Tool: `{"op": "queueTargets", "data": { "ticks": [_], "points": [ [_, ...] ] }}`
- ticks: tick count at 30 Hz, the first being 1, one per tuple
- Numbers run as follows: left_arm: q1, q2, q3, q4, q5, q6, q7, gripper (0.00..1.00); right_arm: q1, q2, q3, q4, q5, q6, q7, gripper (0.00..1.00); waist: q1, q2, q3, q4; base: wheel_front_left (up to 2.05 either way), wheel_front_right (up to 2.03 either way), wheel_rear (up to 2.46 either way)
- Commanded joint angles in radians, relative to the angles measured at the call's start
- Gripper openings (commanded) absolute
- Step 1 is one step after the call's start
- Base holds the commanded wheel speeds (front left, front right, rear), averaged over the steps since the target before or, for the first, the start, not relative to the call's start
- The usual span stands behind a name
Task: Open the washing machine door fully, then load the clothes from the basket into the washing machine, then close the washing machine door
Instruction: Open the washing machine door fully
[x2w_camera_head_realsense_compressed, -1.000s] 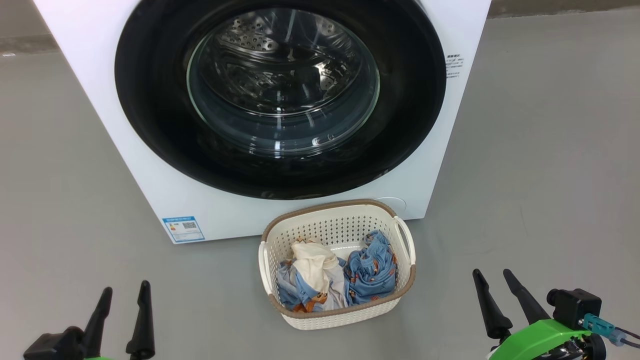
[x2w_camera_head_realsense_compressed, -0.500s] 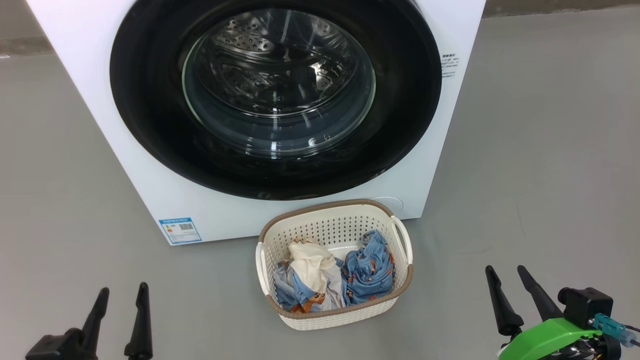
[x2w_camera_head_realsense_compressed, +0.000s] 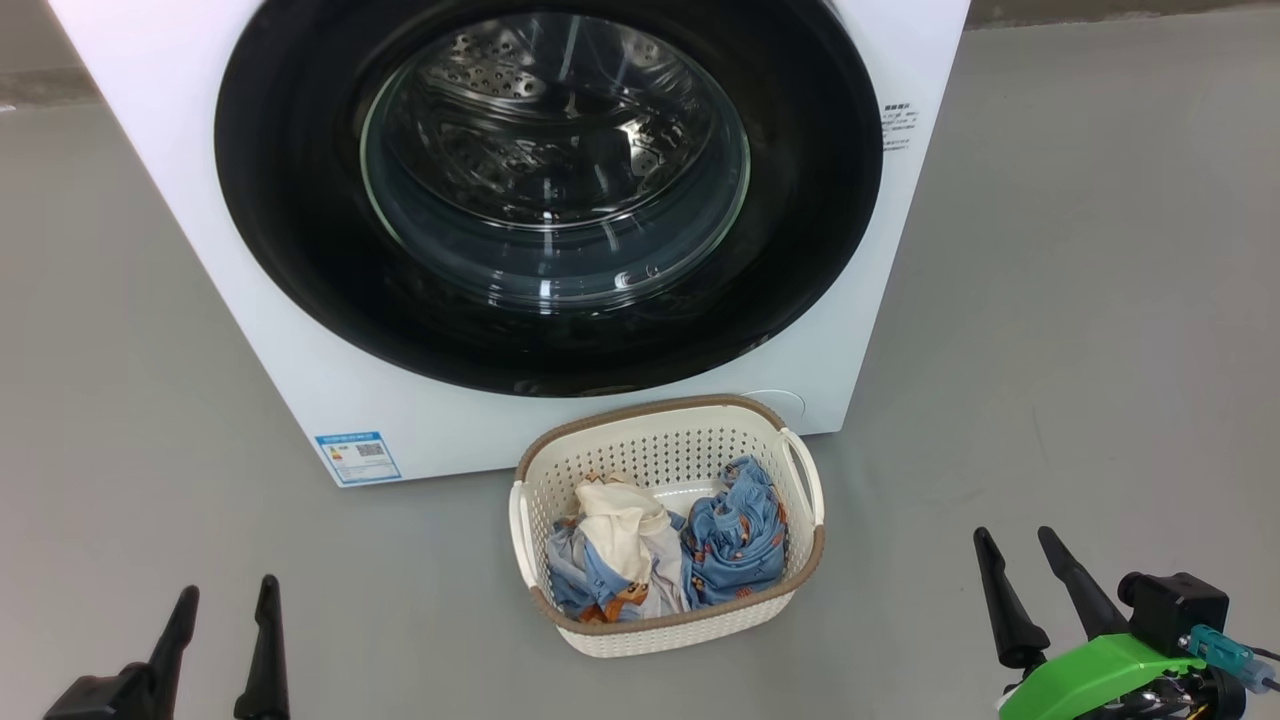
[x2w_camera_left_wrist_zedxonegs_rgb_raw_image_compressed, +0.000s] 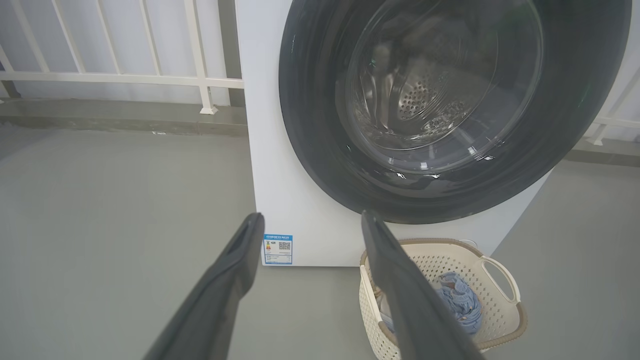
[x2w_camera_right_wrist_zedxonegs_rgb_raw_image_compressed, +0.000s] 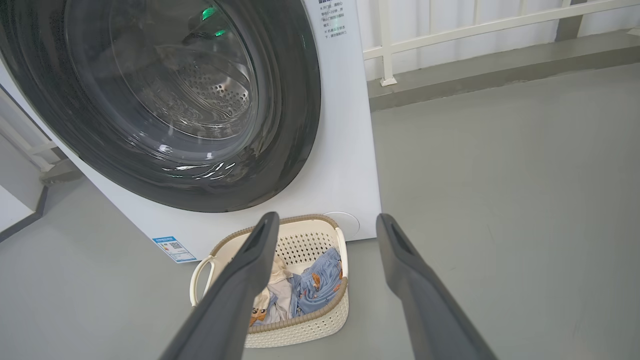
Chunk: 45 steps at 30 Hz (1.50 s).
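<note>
Upper centre of the head view: washing machine door (x2w_camera_head_realsense_compressed: 290, 200) sits slightly ajar, its black rim just off the white front of the washing machine (x2w_camera_head_realsense_compressed: 300, 400). Perforated drum (x2w_camera_head_realsense_compressed: 520, 90) is visible through the glass and looks empty. So step one is not yet done.

Low centre, on the grey floor (x2w_camera_head_realsense_compressed: 1050, 350): basket (x2w_camera_head_realsense_compressed: 650, 406) stands just in front of the machine's lower edge, below the door and a little right of the blue label (x2w_camera_head_realsense_compressed: 357, 456). Judgement: it is parked there so each garment has a short lift up into the drum, though a door swinging out may pass close over it. Clothes (x2w_camera_head_realsense_compressed: 730, 535) lie bunched inside, blue print at right, cream piece at left.

Left gripper (x2w_camera_head_realsense_compressed: 228, 592) at lower left and right gripper (x2w_camera_head_realsense_compressed: 1015, 536) at lower right both stand spread wide and empty, well apart from basket and door, fingers pointing up-frame toward the machine. Reads as a ready pose before the reach.

Orientation:
- The door face points out of the machine toward the lower edge of the frame. It is round, so it has no long axis. Cannot tell the hinge or latch side.
- The basket mouth faces up. Its long axis seems to run handle to handle, left to right, tilted slightly up at right.
</note>
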Motion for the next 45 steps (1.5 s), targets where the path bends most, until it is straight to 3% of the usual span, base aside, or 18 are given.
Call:
{"op": "queueTargets", "data": {
  "ticks": [1,30,45],
  "points": [
    [-0.029,0.014,0.039,-0.017,0.011,-0.002,-0.006,1.00,-0.021,-0.005,0.021,-0.026,-0.007,0.002,-0.013,1.00,0.0000,0.0000,0.002,0.001,0.46,0.46,-0.92],
    [-0.055,0.001,0.047,-0.031,-0.019,-0.002,-0.006,1.00,-0.034,0.006,0.037,-0.031,-0.014,0.002,-0.013,1.00,0.0000,0.0000,0.024,-0.004,1.07,1.07,-2.14],
    [-0.047,-0.006,0.027,-0.030,-0.024,-0.002,-0.006,1.00,-0.037,0.007,0.035,-0.029,-0.023,0.002,-0.013,1.00,0.0000,0.0000,0.018,-0.001,0.28,0.28,-0.55]
  ]
}}
